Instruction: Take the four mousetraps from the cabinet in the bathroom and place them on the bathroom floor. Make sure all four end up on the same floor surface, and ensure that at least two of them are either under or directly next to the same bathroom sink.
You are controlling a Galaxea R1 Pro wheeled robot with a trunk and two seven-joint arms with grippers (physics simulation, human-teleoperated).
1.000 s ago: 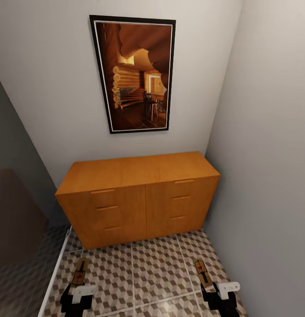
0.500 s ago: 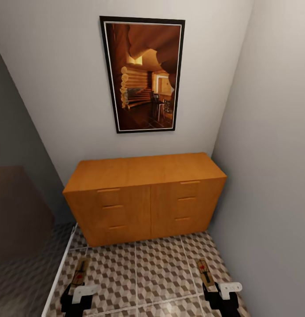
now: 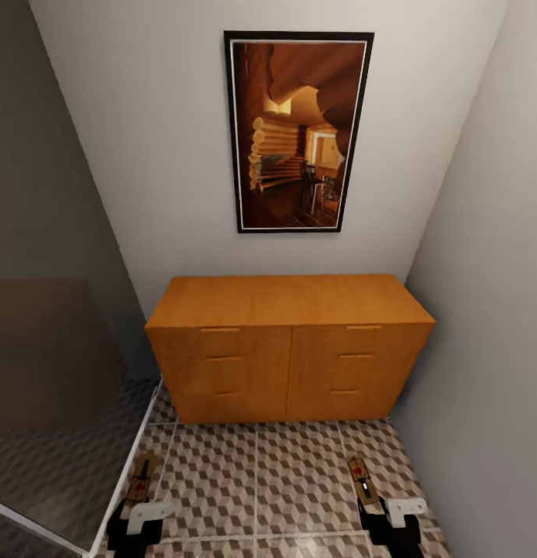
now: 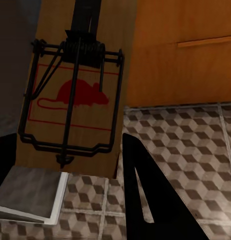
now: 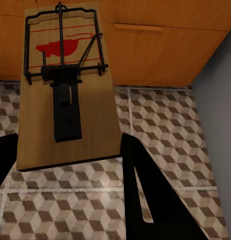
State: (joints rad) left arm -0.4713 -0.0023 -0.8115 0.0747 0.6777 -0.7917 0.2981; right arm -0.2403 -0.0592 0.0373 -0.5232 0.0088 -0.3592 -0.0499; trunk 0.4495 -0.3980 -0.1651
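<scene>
Orange-brown cabinet on cube-patterned bathroom floor.

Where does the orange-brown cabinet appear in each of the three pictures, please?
Head view: the cabinet stands at the middle against the back wall, drawers closed.
Left wrist view: its front shows behind the mousetrap in the left pincer.
Right wrist view: its front shows behind the other mousetrap.
Shared landmark: the cube-pattern floor.
</scene>
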